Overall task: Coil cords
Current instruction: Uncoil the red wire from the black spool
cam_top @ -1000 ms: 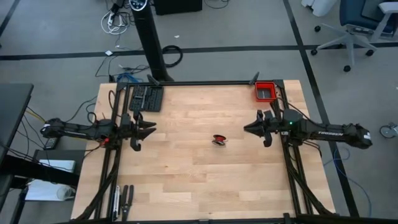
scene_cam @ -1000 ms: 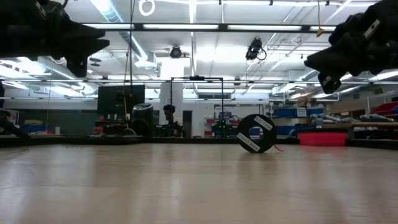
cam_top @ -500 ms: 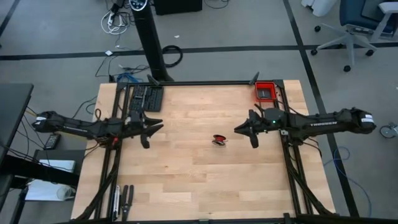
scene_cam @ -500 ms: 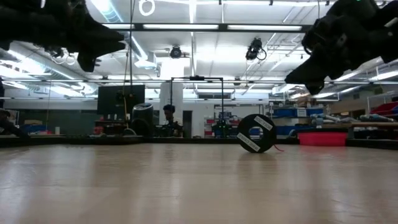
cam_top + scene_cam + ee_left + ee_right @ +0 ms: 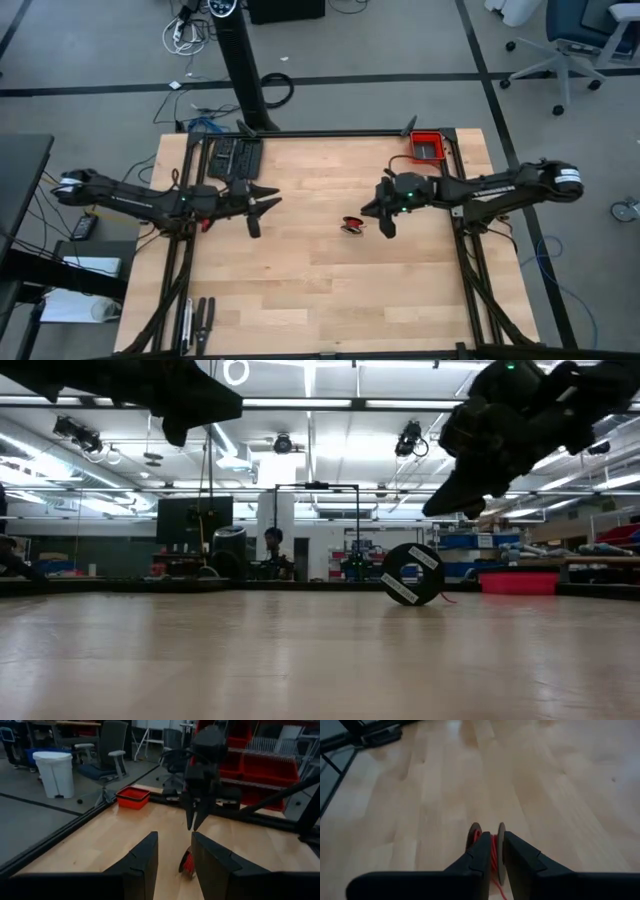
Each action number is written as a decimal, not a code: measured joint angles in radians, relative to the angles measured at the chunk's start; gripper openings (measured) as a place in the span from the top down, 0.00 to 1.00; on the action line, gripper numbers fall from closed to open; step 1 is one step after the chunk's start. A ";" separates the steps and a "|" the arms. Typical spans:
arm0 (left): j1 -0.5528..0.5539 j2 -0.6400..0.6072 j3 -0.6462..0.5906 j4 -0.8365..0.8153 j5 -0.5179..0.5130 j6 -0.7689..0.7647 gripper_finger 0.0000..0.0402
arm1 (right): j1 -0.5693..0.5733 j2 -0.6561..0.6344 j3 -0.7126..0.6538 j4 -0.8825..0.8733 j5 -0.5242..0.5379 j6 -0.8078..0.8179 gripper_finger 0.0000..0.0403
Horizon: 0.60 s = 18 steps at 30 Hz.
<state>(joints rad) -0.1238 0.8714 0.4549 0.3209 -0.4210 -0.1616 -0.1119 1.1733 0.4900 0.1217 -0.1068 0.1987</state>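
Both tools [image 5: 268, 205] [image 5: 374, 208] have closed toward mid-table red cord [image 5: 351, 224].

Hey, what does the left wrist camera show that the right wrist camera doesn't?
Only the left wrist view shows the right gripper hanging above the table, the red bin at the table's edge, and chairs and a white bin beyond. Both wrist views show red cord wound on the spool. Both show the spool standing on the wooden table.

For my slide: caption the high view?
Both grippers, left and right, flank a red cord spool on the table.
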 joint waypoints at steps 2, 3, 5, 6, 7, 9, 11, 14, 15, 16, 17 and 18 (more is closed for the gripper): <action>0.000 0.020 0.005 -0.003 0.000 0.000 0.70 | 0.001 0.038 0.044 -0.048 0.000 -0.007 0.84; 0.000 0.029 0.007 -0.002 0.000 -0.002 0.70 | 0.001 0.058 0.069 -0.076 0.000 -0.008 0.83; 0.000 0.039 0.007 -0.009 0.002 -0.013 0.70 | 0.001 0.093 0.118 -0.138 0.000 -0.010 0.80; 0.000 0.046 0.007 -0.005 0.002 -0.029 0.70 | 0.001 0.109 0.144 -0.173 0.000 -0.009 0.78; 0.001 0.053 0.007 -0.003 0.003 -0.045 0.70 | 0.001 0.129 0.170 -0.208 0.000 -0.009 0.76; 0.002 0.059 0.007 -0.009 0.004 -0.061 0.70 | 0.001 0.169 0.219 -0.270 0.000 -0.003 0.73; 0.009 0.066 0.015 -0.015 0.007 -0.067 0.70 | 0.001 0.209 0.260 -0.306 -0.001 -0.013 0.71; 0.021 0.068 0.054 -0.101 0.007 -0.087 0.70 | 0.001 0.254 0.291 -0.307 -0.021 -0.039 0.69; 0.022 0.068 0.071 -0.132 0.008 -0.095 0.70 | 0.002 0.267 0.297 -0.301 -0.028 -0.043 0.69; 0.022 0.068 0.086 -0.163 0.009 -0.103 0.70 | 0.002 0.274 0.298 -0.295 -0.033 -0.043 0.69; 0.022 0.069 0.098 -0.190 0.010 -0.106 0.70 | 0.002 0.281 0.298 -0.291 -0.036 -0.041 0.69; 0.022 0.071 0.108 -0.203 0.010 -0.110 0.70 | 0.002 0.283 0.298 -0.289 -0.037 -0.037 0.69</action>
<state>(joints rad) -0.1020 0.9428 0.5631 0.1178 -0.4105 -0.2714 -0.1101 1.4565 0.7876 -0.1670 -0.1433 0.1614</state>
